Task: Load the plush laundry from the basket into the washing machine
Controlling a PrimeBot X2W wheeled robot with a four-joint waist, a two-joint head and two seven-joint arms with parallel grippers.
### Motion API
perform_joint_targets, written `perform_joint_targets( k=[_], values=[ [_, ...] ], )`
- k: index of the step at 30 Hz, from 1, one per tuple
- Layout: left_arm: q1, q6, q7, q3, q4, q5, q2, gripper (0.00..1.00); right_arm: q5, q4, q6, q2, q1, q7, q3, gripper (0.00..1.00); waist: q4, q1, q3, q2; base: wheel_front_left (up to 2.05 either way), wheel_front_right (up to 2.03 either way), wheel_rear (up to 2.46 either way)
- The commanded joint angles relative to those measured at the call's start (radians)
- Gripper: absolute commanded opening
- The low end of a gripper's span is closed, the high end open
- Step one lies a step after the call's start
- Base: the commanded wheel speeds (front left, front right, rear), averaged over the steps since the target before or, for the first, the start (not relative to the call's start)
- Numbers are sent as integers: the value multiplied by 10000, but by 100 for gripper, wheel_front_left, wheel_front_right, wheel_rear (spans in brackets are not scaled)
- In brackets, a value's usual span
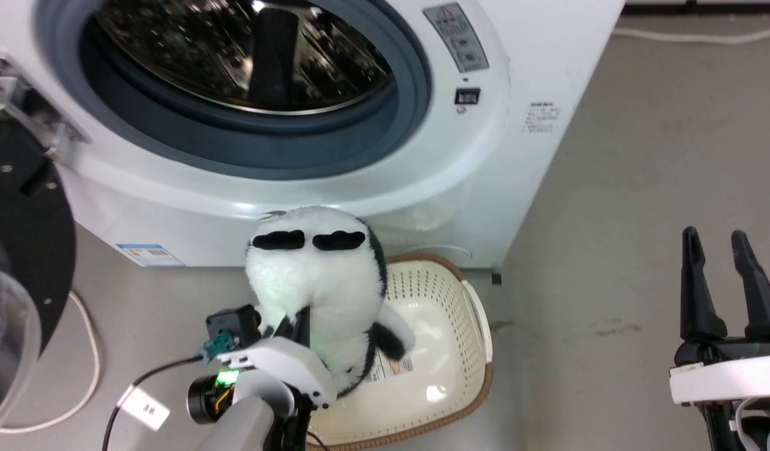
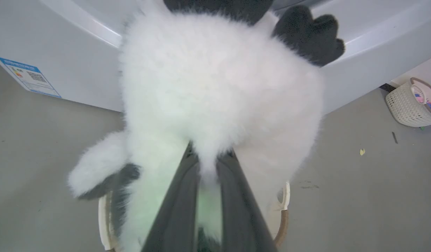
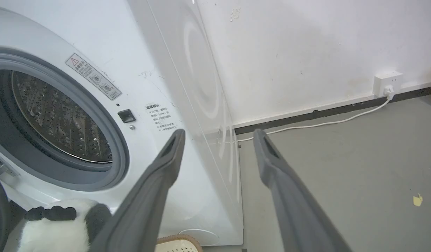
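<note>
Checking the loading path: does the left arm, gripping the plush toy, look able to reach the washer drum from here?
Probably yes. The left gripper holds the plush toy over the basket, just below the drum opening; the door is swung aside and nothing blocks the opening.

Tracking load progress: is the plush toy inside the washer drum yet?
No, the plush laundry is held by the left gripper over the basket, outside the washing machine's drum.
</note>
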Motion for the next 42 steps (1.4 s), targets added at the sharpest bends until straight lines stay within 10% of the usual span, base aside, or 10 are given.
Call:
perform_joint_targets(
  k=[1,17,42],
  values=[
    [335,116,-59,160,-526,186,51,0,-60,43,-7,38,147,-35,5,100,187,2,-335,0,0,0,0],
    [1806,982,-60,1711,-5118,1997,426,0,-4,178,-7,142,663,-53,3,100,273,2,-1382,0,0,0,0],
    [-3664,278,-56,2800,-1825,3079,969,0,-76,-836,-7,148,-124,217,-132,100,-672,2,1308,0,0,0,0]
  ],
)
